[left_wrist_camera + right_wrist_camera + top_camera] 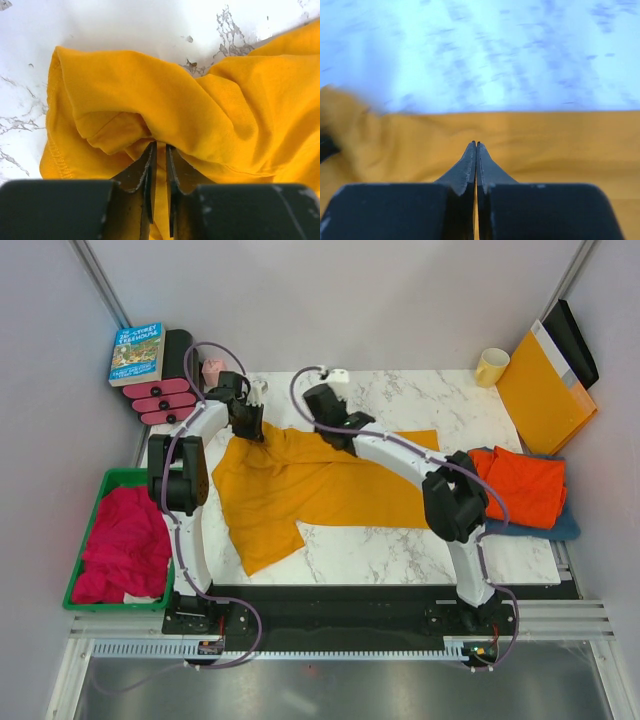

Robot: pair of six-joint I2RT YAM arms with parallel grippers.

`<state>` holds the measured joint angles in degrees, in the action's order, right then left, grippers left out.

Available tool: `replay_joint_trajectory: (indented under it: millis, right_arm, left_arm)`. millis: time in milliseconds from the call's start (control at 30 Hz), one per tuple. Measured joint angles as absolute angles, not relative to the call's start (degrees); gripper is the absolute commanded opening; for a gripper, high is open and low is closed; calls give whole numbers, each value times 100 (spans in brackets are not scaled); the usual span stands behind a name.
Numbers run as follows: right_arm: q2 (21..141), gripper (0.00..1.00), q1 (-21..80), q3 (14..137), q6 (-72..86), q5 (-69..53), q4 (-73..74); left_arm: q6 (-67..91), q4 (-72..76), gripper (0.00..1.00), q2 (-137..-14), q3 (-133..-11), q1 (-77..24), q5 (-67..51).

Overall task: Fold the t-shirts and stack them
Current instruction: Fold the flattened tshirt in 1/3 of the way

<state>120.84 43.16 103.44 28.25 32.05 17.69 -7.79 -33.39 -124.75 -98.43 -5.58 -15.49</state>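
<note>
Here, the left gripper (pixel 159 145) has its jaws a narrow slit apart at a bunched fold on the far left corner of the yellow shirt (pixel 310 490). Cloth shows in the slit, but I cannot tell whether it is pinched or let go. The right gripper (pixel 475 144) is clenched, tips pressed together with no cloth seen caught, well above the shirt's far edge near its middle; that view is blurred.

The yellow shirt lies spread across the middle of the table (pixel 400 550), rumpled along its far edge, with one flap reaching toward the near side. At the right end, well apart, an orange shirt (pixel 520 485) lies folded on a blue shirt (pixel 565 528).

The step in hand looks like flattening the yellow shirt for its first fold. To do it well, each gripper should probably take a far corner, draw the edge taut between them, and lay it down without dragging the body askew.
</note>
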Motion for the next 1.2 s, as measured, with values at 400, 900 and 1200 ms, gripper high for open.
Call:
replay_joint_trajectory:
  millis: [400, 900, 1200]
  right_arm:
    - [12632, 0, 2875, 9874, 2703, 3319, 2438]
    - [12842, 0, 2499, 9662, 2936, 2875, 2421]
    - [12759, 0, 2137, 9472, 3116, 2477, 2095]
  left_arm:
    - [-539, -3441, 17, -12322, -9699, -561, -1728]
    - [-692, -3697, 16, -12171, -9229, -478, -1295]
    - [-690, -3750, 16, -12418, -9550, -399, -1216]
